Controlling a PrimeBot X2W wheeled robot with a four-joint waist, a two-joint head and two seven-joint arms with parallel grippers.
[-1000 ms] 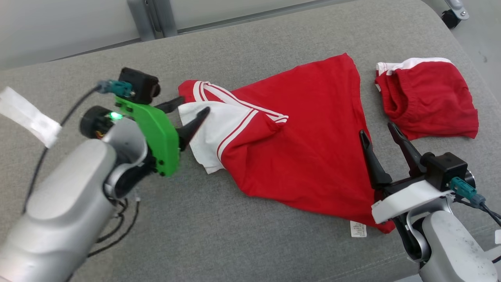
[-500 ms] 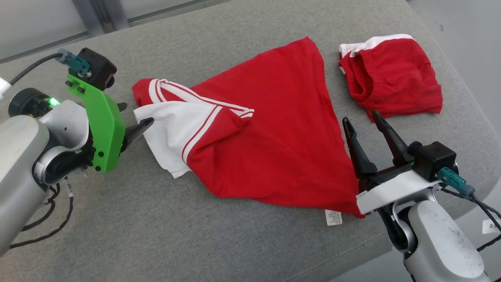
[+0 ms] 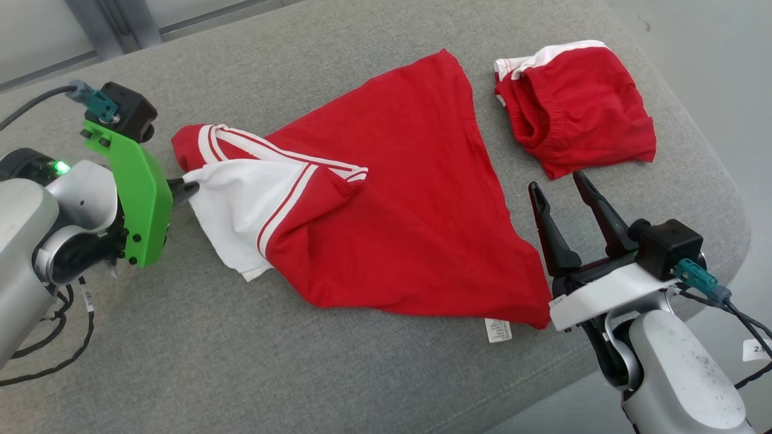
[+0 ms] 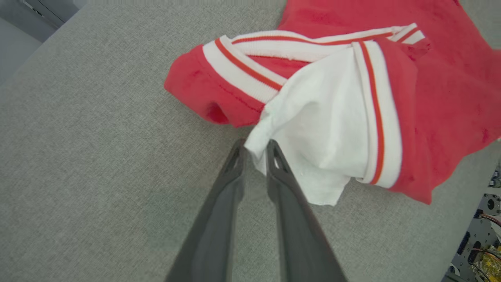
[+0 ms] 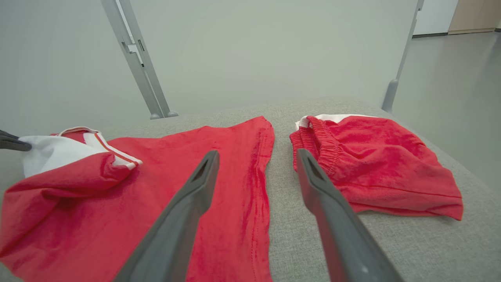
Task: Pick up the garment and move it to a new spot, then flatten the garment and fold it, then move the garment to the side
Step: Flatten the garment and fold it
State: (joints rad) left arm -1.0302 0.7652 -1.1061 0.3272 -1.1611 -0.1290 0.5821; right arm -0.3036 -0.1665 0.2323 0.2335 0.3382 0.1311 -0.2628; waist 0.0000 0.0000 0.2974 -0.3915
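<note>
Grey woven upholstery (image 3: 181,349) is stretching under the right gripper (image 3: 556,181), which is hovering with jaws spread wide beside the hem of a rumpled, triangular red T-shirt (image 3: 410,199) lying mid-cushion. The left gripper (image 4: 255,145) is pinching the white sleeve (image 4: 321,129) by its corner, and a green mount (image 3: 142,199) is hiding most of that gripper in the head view. Beyond, folded red shorts (image 3: 585,108) are lying, waistband puckered.

Red shorts (image 3: 576,108), seemingly folded, lie on the grey cushion (image 3: 301,374).
</note>
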